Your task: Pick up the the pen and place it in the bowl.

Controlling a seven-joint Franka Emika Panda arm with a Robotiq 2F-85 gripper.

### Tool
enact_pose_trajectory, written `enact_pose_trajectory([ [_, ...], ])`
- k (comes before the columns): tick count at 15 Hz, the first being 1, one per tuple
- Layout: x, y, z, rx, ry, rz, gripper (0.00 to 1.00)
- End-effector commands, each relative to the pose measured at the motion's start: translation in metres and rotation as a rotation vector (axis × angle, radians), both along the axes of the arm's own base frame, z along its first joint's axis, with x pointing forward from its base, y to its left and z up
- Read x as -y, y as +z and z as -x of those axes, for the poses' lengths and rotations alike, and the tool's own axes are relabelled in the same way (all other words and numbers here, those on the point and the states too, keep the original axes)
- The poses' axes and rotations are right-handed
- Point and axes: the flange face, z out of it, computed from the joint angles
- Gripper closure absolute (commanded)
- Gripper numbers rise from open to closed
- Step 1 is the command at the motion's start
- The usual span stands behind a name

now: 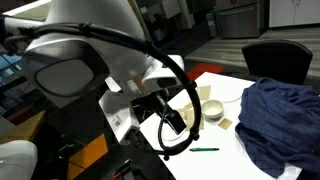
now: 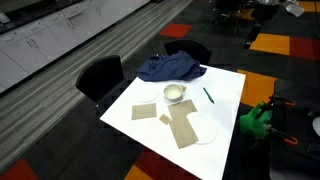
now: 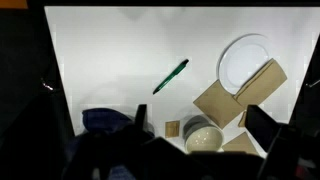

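The dark-green pen (image 3: 171,76) lies flat on the white table (image 3: 110,60), apart from everything else; it also shows in both exterior views (image 1: 205,150) (image 2: 208,95). The cream-white bowl (image 3: 203,138) stands upright among cardboard pieces and also shows in both exterior views (image 1: 213,108) (image 2: 175,94). My gripper (image 3: 197,108) is open and empty, high above the table, with the bowl showing between its fingers and the pen off to one side. In an exterior view the gripper (image 1: 172,120) hangs above the table's near part.
A flat white dish (image 3: 245,60) lies partly under a cardboard piece (image 3: 235,95). A crumpled blue cloth (image 2: 172,68) (image 1: 285,115) covers one end of the table. Black chairs (image 2: 100,75) stand at the table's edges. A green object (image 2: 255,120) sits beyond the table.
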Motion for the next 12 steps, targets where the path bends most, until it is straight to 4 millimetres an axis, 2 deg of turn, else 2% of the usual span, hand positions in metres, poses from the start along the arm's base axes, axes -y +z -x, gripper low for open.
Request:
enact_pose_trajectory([
  [1,0.0,0.0,0.0,-0.001,0.0,0.0,0.0],
  [7,-0.002,-0.001,-0.002,-0.005,0.009,0.0,0.0],
  [12,-0.017,-0.007,-0.016,-0.008,-0.019,-0.035,0.0],
])
